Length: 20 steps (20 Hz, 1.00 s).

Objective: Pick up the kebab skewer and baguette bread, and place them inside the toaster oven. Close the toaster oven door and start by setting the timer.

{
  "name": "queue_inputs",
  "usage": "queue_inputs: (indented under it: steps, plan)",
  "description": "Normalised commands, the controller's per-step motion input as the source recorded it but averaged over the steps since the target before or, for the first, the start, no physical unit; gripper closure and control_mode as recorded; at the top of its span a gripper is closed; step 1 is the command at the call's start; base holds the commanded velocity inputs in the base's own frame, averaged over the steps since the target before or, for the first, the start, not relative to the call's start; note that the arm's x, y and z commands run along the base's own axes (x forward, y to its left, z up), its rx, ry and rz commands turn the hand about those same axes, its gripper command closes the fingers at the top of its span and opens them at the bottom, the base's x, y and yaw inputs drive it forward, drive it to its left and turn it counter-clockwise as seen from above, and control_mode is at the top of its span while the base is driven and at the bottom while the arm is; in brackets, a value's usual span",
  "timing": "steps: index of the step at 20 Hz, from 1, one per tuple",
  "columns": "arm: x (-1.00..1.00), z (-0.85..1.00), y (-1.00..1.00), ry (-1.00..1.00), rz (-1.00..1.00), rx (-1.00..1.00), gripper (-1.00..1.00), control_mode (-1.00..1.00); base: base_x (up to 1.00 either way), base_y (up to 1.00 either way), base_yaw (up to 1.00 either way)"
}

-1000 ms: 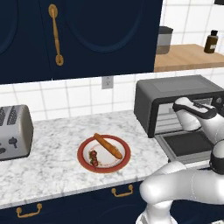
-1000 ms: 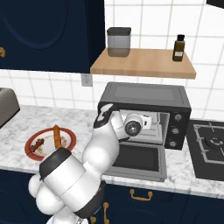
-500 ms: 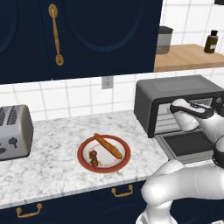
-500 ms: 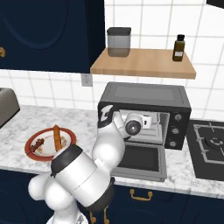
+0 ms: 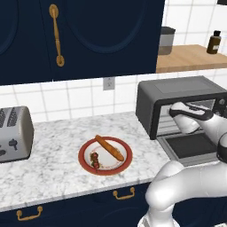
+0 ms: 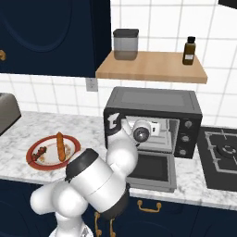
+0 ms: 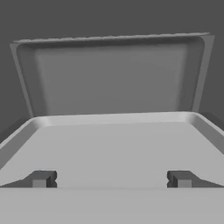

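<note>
Looking from the left base view: the toaster oven (image 5: 181,106) stands at the right of the marble bench (image 5: 53,164), its toaster oven door (image 5: 193,148) dropped flat open. The white arm reaches across the opening, its hand in front of the cavity. A red-rimmed plate (image 5: 85,163) sits mid-bench, well apart from the oven. On it the baguette bread (image 5: 109,148) lies diagonally, and the kebab skewer (image 5: 95,160) lies just beside the loaf's left end. A silver toaster (image 5: 14,135) stands at the far left.

Right base view: the hand is inside the mouth of the toaster oven (image 6: 155,109), above the lowered toaster oven door (image 6: 150,169). The plate (image 6: 34,160) is at the left with the baguette bread (image 6: 59,146) and kebab skewer (image 6: 40,152) on it. A canister (image 6: 125,44) and a brown bottle (image 6: 189,50) stand on the wooden shelf (image 6: 152,67) above.

Hand view: jaws (image 7: 111,178) stand wide apart, holding nothing, facing the grey interior of the oven cavity.
</note>
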Motion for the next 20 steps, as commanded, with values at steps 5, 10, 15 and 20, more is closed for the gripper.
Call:
queue_inputs:
  steps: [5, 10, 15, 20]
  plan:
    - [0.08, 0.0, 0.0, 0.07, 0.0, 0.0, -1.0, -1.0, 0.0, 0.0, 0.0]
    - [0.0, -0.04, 0.0, 0.09, 0.0, 0.0, -1.0, -1.0, 0.0, 0.0, 0.0]
    - [-0.02, -0.18, 0.0, 0.08, 0.0, 0.0, -1.0, -1.0, 0.0, 0.0, 0.0]
    - [-0.34, -0.53, -0.03, 0.07, 0.0, 0.0, -1.0, -1.0, 0.0, 0.0, 0.0]
